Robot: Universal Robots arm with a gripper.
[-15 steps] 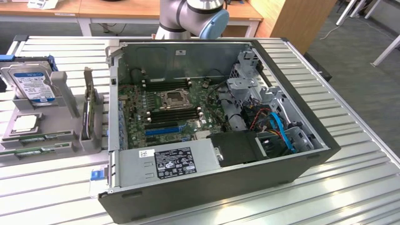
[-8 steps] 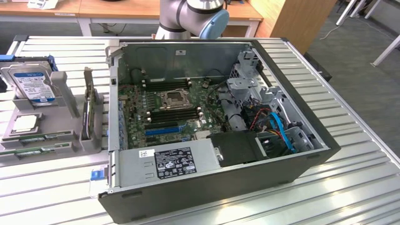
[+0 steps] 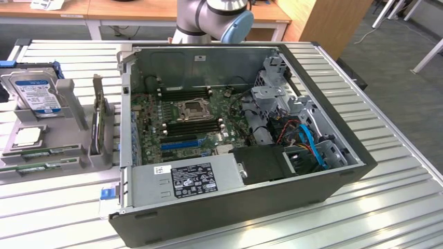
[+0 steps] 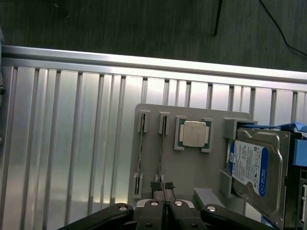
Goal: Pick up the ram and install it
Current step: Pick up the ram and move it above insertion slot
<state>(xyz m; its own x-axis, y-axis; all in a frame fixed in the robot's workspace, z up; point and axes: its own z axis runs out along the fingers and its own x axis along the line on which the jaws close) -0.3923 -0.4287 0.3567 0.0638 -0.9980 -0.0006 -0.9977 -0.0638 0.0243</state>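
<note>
Two ram sticks stand on edge in the clips of a grey holder (image 4: 192,167): one ram (image 4: 141,153) farther from the CPU and one ram (image 4: 161,153) beside it. My gripper (image 4: 163,186) hangs above the holder, right over the end of the second stick. Its fingers (image 4: 156,185) are shut together with nothing between them. In the exterior view the same two sticks (image 3: 49,151) (image 3: 38,167) lie at the holder's near end, on the exterior view's left. The open computer case (image 3: 235,207) shows its motherboard (image 3: 187,119) with black memory slots (image 3: 194,125).
The holder also carries a CPU (image 4: 194,133), a hard drive (image 4: 252,165) and an upright expansion card (image 3: 100,122). The arm's base (image 3: 207,18) stands behind the case. A power supply (image 3: 187,179) and drive cage (image 3: 277,104) fill the case's near and right sides. The table is ribbed metal (image 4: 72,143).
</note>
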